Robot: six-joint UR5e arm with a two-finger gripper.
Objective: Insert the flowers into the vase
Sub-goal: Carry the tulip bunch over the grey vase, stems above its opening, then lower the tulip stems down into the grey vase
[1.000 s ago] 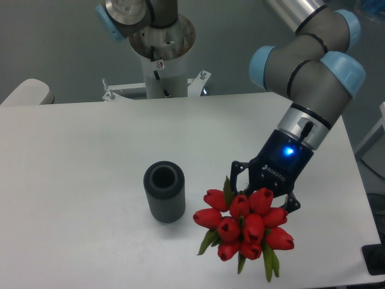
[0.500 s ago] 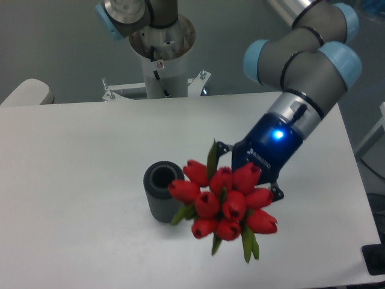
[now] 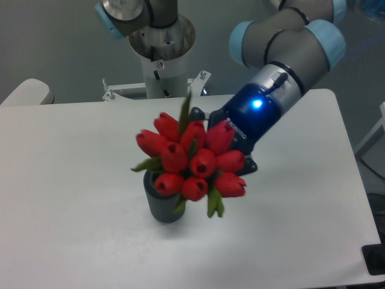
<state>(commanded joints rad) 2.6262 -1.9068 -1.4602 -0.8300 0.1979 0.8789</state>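
So the gripper (image 3: 224,146) was clamped on the flowers (image 3: 191,159), holding the red bunch up in the air right over the vase (image 3: 163,206), with the tulip heads facing the camera and covering the vase's opening. The vase itself stood upright on the white table (image 3: 72,180), only its dark ribbed lower body showing under the blooms. Couldn't tell whether any stems were actually inside it, since the heads hid them.

Matt ribbed vase (image 3: 162,208), glossy flowers (image 3: 192,161), smooth table (image 3: 72,180).
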